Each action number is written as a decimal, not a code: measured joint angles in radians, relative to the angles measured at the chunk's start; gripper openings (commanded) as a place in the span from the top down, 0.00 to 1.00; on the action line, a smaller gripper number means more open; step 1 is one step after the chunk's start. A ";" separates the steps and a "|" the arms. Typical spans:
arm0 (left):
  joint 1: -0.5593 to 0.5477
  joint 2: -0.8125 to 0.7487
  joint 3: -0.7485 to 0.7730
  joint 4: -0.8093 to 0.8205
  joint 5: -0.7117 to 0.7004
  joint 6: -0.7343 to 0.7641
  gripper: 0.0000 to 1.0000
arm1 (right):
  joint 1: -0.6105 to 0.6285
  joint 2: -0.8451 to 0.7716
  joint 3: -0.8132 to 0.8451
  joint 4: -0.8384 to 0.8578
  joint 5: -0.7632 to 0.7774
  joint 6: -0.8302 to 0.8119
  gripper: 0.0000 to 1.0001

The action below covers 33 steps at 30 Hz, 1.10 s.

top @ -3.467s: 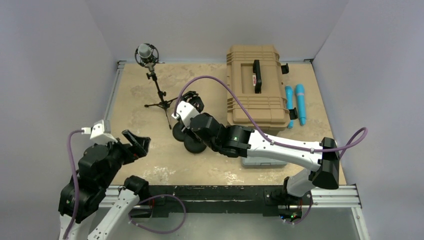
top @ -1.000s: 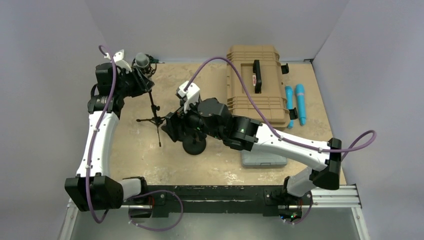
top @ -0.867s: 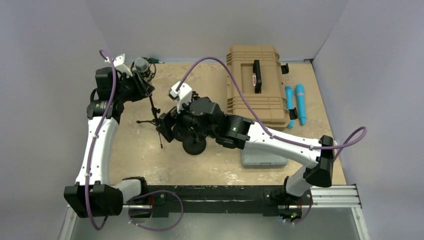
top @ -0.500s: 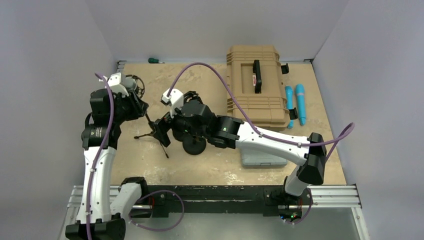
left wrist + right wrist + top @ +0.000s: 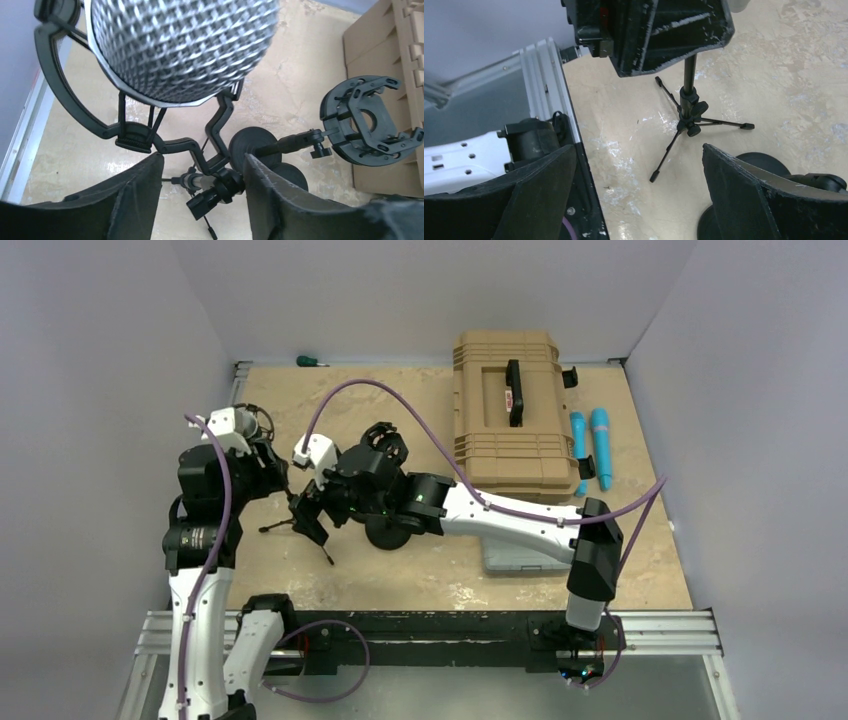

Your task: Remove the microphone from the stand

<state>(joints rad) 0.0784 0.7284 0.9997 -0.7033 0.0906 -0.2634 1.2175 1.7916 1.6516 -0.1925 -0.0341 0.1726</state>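
The microphone (image 5: 175, 45), a silver mesh head in a black shock mount (image 5: 135, 137), fills the top of the left wrist view and still sits on the stand. The small black tripod stand (image 5: 687, 112) rests on the table with its feet spread (image 5: 278, 527). My left gripper (image 5: 202, 192) is open, its fingers on either side of the stand's neck joint (image 5: 220, 186) just below the mount; the left finger is clear of it. My right gripper (image 5: 639, 192) hangs wide open and empty beside the tripod's legs, well above the table (image 5: 312, 518). From above, the microphone (image 5: 258, 423) shows at the left.
A second stand with a round black base (image 5: 388, 532) and an empty shock mount (image 5: 367, 122) is just right of the tripod. A tan case (image 5: 510, 410), two blue cylinders (image 5: 592, 445), a grey box (image 5: 522, 560) and a green screwdriver (image 5: 308, 361) lie farther off.
The left arm has drawn the microphone and stand nearer and leftward, then its jaws parted. The right arm has followed to the left, and opened wide.
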 measured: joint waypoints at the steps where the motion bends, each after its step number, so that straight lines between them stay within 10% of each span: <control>1: 0.000 -0.004 -0.011 0.001 -0.011 -0.003 0.30 | 0.000 0.005 0.000 0.007 -0.009 -0.018 0.07; 12: 0.006 -0.058 0.019 -0.040 -0.012 -0.013 0.14 | -0.035 0.057 -0.013 0.117 -0.101 -0.203 0.13; 22: 0.006 0.021 0.384 -0.154 -0.116 -0.071 0.13 | -0.146 0.063 -0.061 0.193 -0.254 -0.236 0.18; 33: 0.006 0.081 0.401 -0.009 -0.164 -0.137 0.14 | -0.130 0.180 0.057 0.113 -0.291 -0.383 0.29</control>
<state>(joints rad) 0.0849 0.8093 1.4010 -0.7124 -0.0731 -0.4007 1.0874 1.9713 1.7088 -0.0799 -0.3252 -0.2104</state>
